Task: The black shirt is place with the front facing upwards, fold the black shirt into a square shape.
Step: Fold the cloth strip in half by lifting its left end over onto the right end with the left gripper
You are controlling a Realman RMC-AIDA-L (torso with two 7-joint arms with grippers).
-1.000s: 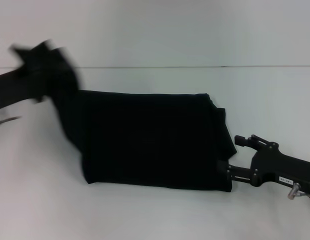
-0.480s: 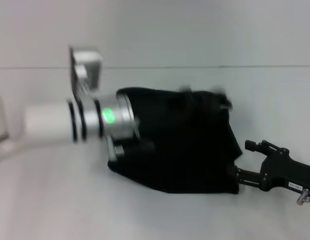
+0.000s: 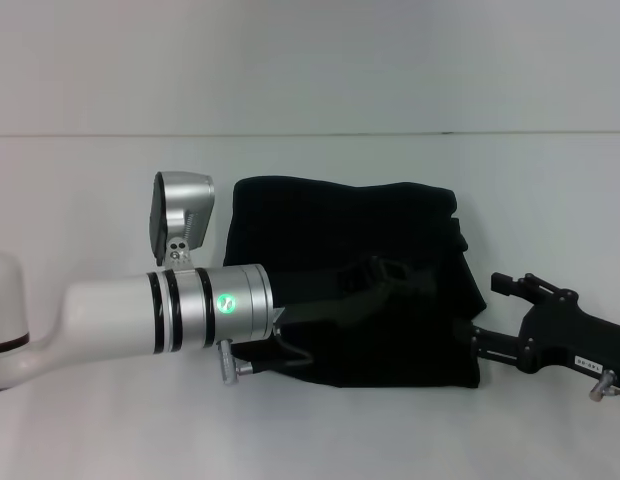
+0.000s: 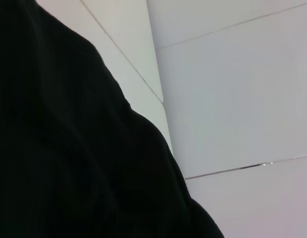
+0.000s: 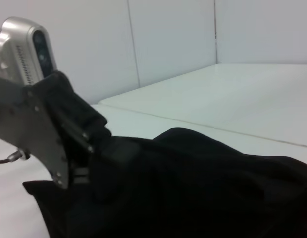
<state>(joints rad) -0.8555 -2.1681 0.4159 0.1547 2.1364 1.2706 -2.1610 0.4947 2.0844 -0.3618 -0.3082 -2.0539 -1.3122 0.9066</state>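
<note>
Your left gripper [image 3: 395, 272] lies across the folded black shirt [image 3: 320, 230]; its grip you cannot tell. Your right gripper [image 3: 472, 340] touches the shirt's near right corner, open and holding nothing

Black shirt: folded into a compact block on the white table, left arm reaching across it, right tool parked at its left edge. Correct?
Not quite. The right tool sits at the right edge of the black shirt, near its front corner, as the head view shows. The rest holds: the shirt is folded on the white table, with the left arm across it.
</note>
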